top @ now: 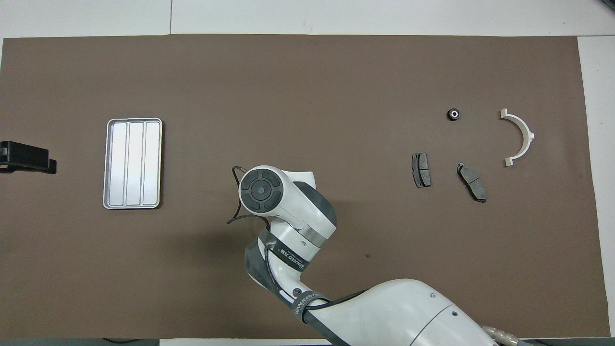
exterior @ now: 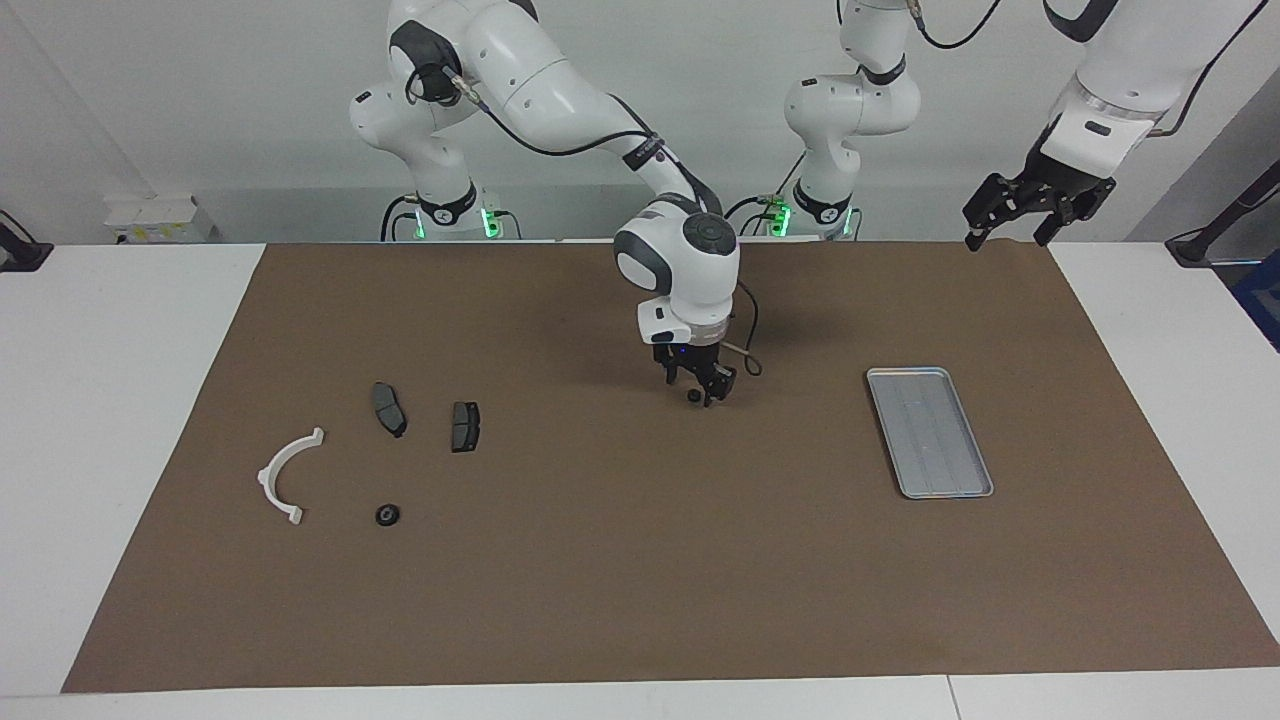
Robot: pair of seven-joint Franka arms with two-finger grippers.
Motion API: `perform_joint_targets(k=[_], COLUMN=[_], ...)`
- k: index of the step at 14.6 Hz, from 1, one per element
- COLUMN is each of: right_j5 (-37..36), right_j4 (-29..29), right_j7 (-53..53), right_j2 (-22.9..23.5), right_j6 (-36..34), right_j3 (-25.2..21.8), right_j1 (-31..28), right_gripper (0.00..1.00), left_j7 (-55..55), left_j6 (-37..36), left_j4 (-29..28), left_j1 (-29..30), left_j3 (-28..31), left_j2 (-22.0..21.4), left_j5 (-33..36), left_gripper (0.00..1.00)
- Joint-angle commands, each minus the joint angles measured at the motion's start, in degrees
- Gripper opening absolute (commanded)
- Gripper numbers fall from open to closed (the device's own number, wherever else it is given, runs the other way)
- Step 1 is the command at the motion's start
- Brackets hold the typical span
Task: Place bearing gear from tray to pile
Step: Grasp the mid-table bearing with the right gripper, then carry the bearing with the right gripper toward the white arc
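Bearing gear (exterior: 692, 396) on the mat (exterior: 600, 560) mid-table, between right gripper (exterior: 697, 389) fingers; grasp cannot tell. Left gripper (exterior: 1003, 222) spread wide, raised beside the tray (exterior: 929, 432).

Robot lab: several white arms (exterior: 560, 90), brown mat (exterior: 600, 550), bare wall.

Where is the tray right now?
The tray lies flat on the brown mat toward the left arm's end of the table, empty in both views, apart from the right gripper at mid-mat.
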Motion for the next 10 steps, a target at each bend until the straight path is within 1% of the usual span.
perform_joint_targets(k=[1,2,3,4,5,7,10], right_j5=[-0.9,-0.9,-0.9,-0.8,-0.9,-0.9,-0.9], right_j4=[-0.8,-1.1,-1.6,-1.5,-1.5,-1.4,-0.8], right_j7=[1.4,1.4,1.4,1.4,1.4,1.3,0.9], right_j2=[0.5,0.5,0.5,0.5,0.5,0.5,0.4], right_j6=[2.4,3.6,3.9,3.7,3.6,3.2,2.4], right_j3=[0.5,0.5,0.5,0.5,0.5,0.5,0.5], right_j1=[-0.6,-0.6,-0.6,-0.7,-0.7,-0.7,-0.7], right_gripper=[0.61,0.61,0.56,0.47,0.32,0.00,0.00], left_j7=[0.0,-0.1,-0.2,-0.3,-0.5,-0.6,-0.6], left_j6=[0.4,0.4,0.4,0.5,0.7,4.4,5.3], left_j4=[-2.3,-2.4,-2.4,-2.4,-3.0,-4.6,-4.6], left_j1=[0.1,0.1,-0.1,-0.5,-0.7,-0.6,-3.0], left_j3=[0.1,0.1,0.1,0.1,0.1,0.0,-0.2], left_j2=[-2.0,-2.0,-2.0,-2.0,-2.2,-2.8,-2.7], left_j5=[0.2,0.2,0.2,0.2,0.2,0.2,0.2], left_gripper=[1.00,1.00,1.00,1.00,1.00,1.00,1.00])
